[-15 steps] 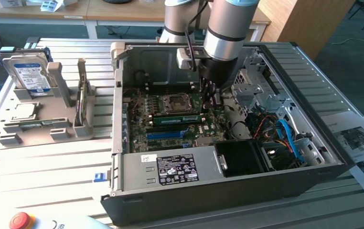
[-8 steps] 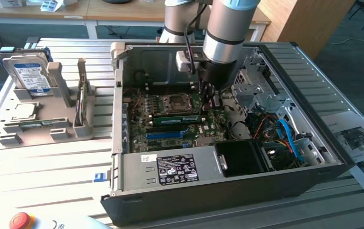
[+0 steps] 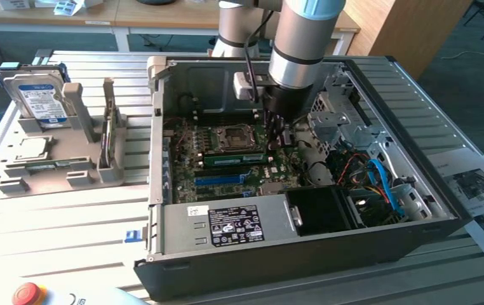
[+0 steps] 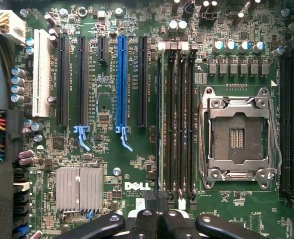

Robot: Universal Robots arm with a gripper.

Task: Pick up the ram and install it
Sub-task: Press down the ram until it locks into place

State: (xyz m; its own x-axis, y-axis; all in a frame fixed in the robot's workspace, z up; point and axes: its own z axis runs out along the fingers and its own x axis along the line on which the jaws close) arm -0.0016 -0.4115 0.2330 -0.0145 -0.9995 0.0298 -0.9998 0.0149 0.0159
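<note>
The ram (image 3: 234,159) is a thin green stick standing on edge in a memory slot of the motherboard (image 4: 112,174), inside the open computer case (image 3: 310,254). In the wrist view the ram (image 4: 159,124) appears edge-on as a thin line in the slot nearest the blue slot (image 4: 121,79). My gripper (image 3: 276,135) hangs over one end of that slot. Its black fingers are shut, and my gripper (image 4: 159,201) meets at the stick's near end. Contact with the ram cannot be made out.
The CPU socket (image 4: 236,134) lies beside the memory slots. A power supply (image 3: 225,225), cables (image 3: 378,178) and the drive cage (image 3: 343,121) crowd the case. On the exterior view's left, a hard drive (image 3: 43,95) stands in a grey holder (image 3: 98,152). A red button (image 3: 28,293) sits at the table edge.
</note>
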